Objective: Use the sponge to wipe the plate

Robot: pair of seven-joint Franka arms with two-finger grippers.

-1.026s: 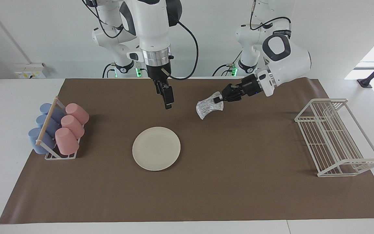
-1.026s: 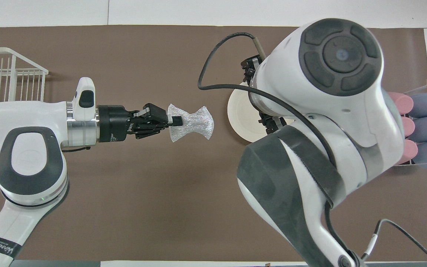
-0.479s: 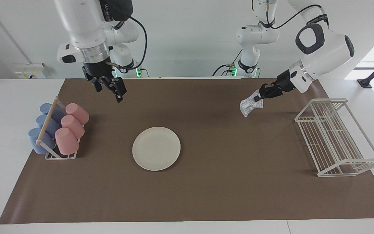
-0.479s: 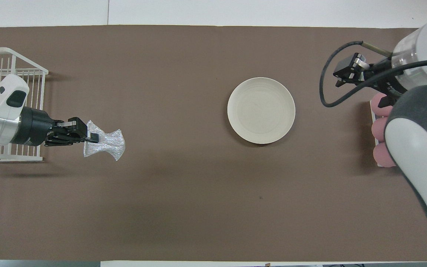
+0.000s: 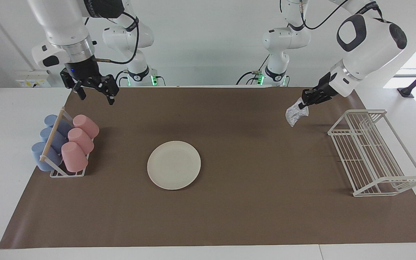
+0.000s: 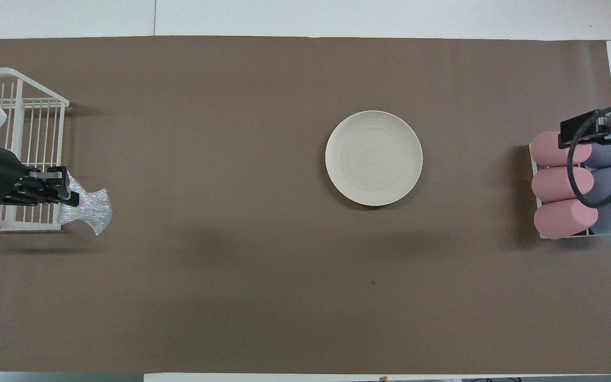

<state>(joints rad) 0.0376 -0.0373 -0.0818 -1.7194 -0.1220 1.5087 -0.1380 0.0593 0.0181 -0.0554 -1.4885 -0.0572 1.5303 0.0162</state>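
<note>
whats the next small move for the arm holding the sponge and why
Probably swing the left claw on to the wire rack and let the sponge go. It is shut on the sponge, up in the air beside the wire rack, well away from the plate, which lies bare mid-mat. The right claw hangs open above the cup rack's end.

The plate (image 5: 174,165) lies alone mid-mat, open all round. A cup rack (image 5: 64,146) (right arm's end) and a wire rack (image 5: 373,151) flank it, well apart.

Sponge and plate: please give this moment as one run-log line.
left gripper: shut on sponge, in air by wire rack | right gripper: open, empty | plate: on mat, untouched
</note>
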